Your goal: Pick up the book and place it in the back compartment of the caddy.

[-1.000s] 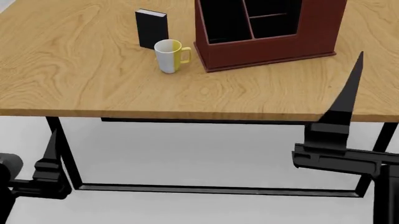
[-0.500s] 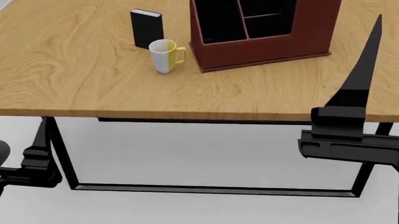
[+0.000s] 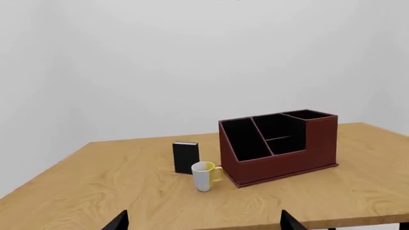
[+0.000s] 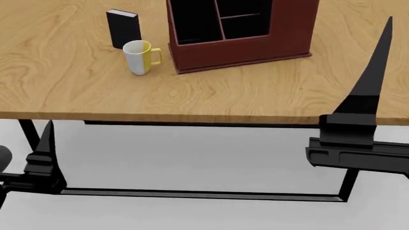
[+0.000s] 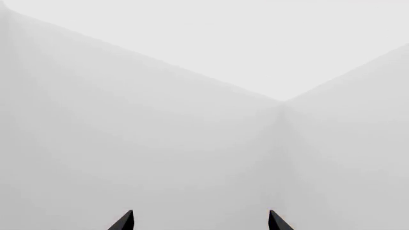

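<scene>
The black book (image 4: 123,28) stands upright at the far left of the wooden table, just behind the white-and-yellow mug (image 4: 141,57). It also shows in the left wrist view (image 3: 186,157). The red-brown caddy (image 4: 243,48) stands to its right, also in the left wrist view (image 3: 281,165). Its back compartment (image 4: 246,28) is the small black cell near the crossbar. My left gripper (image 3: 203,216) is open and empty, low in front of the table edge (image 4: 46,132). My right gripper (image 5: 200,213) is open and empty, raised at the table's front right (image 4: 377,72), pointing at a bare wall.
The mug (image 3: 204,176) stands between the book and the caddy's near corner. The wooden table (image 4: 211,91) has a black metal frame beneath (image 4: 191,194). Pale walls stand behind the table.
The head view has shifted, so book, mug and caddy sit further left in it. My right gripper has risen beside the table's front edge. Nothing was grasped.
</scene>
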Controlling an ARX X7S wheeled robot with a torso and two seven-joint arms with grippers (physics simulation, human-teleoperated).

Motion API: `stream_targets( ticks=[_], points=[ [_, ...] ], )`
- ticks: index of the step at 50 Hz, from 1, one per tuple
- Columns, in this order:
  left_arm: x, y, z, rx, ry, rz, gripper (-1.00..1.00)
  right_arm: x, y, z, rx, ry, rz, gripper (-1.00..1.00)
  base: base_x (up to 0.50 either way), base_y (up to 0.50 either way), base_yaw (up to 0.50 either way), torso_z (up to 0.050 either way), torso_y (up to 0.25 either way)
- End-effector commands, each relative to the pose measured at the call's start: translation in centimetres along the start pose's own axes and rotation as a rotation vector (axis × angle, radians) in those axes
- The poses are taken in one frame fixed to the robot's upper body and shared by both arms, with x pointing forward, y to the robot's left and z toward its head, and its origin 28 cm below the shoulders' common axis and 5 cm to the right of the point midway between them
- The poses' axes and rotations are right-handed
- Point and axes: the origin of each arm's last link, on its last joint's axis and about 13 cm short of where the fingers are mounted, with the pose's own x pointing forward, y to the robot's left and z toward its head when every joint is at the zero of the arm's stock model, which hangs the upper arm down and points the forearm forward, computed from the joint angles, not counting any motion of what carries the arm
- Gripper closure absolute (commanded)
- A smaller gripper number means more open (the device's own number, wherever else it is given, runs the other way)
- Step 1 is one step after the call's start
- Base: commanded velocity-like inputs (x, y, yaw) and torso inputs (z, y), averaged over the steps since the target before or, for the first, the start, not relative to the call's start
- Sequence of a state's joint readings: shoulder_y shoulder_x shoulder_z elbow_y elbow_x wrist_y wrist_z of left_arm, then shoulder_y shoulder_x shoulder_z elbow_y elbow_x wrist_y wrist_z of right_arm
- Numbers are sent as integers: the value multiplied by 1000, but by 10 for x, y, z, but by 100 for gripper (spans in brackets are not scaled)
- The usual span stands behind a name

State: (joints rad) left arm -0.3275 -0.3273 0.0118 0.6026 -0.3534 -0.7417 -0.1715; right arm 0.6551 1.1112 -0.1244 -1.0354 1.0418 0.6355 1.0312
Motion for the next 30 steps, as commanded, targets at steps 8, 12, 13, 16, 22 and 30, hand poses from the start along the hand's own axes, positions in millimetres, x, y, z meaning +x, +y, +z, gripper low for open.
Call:
stream_targets(
  ticks=[8,12,13,16,22,30],
  points=[
    [0,0,0,4,-5,-2,-100,-2,0,0,10,-2,-1,-100,0,0,0,0,0],
    [1,0,0,1,-11,4,-100,-2,1,2,3,1,6,-100,364,-119,0,0,0],
    [1,0,0,1,-11,4,-100,-2,1,2,3,2,7,-100,387,-125,0,0,0],
    [1,1,0,2,-10,4,-100,-2,1,2,2,1,4,-100,422,-202,0,0,0],
    [1,1,-1,2,-11,4,-100,-2,2,2,-6,6,7,-100,426,-203,0,0,0],
    [1,2,-1,-1,-14,7,-100,-2,4,2,-11,11,19,-100,473,-130,0,0,0]
  ],
)
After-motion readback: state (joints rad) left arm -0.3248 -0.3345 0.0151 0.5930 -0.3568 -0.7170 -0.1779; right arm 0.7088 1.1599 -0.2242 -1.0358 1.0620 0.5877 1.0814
